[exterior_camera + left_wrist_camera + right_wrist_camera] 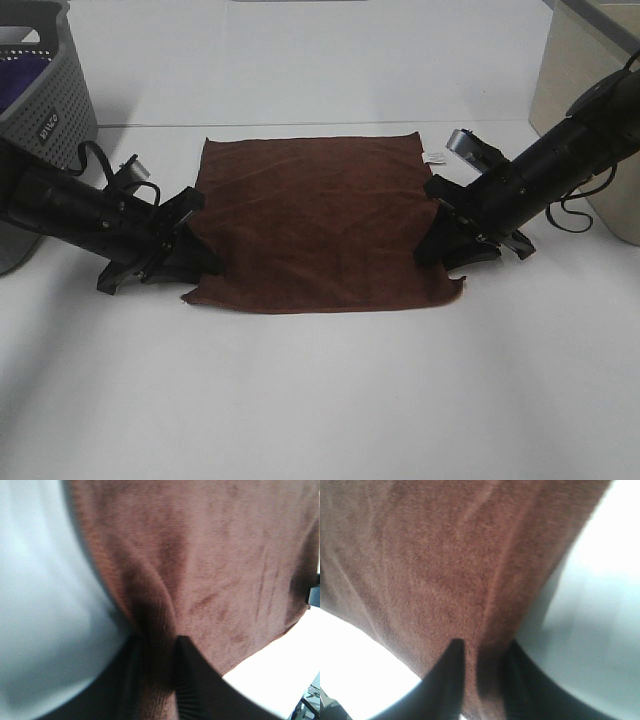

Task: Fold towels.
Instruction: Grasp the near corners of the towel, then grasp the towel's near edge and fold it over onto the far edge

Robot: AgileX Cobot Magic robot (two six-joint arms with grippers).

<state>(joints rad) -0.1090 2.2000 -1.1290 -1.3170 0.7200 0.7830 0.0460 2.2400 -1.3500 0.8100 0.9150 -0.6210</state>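
A dark reddish-brown plush towel lies spread flat on the white table, with a small white tag at its far right corner. My left gripper is at the towel's left edge near the front corner, shut on a pinched ridge of the towel. My right gripper is at the towel's right edge near the front corner, shut on a fold of the towel. Both grippers are low, at table height.
A grey perforated basket with purple fabric inside stands at the far left. A beige box stands at the far right. The white table stretches in front of the towel.
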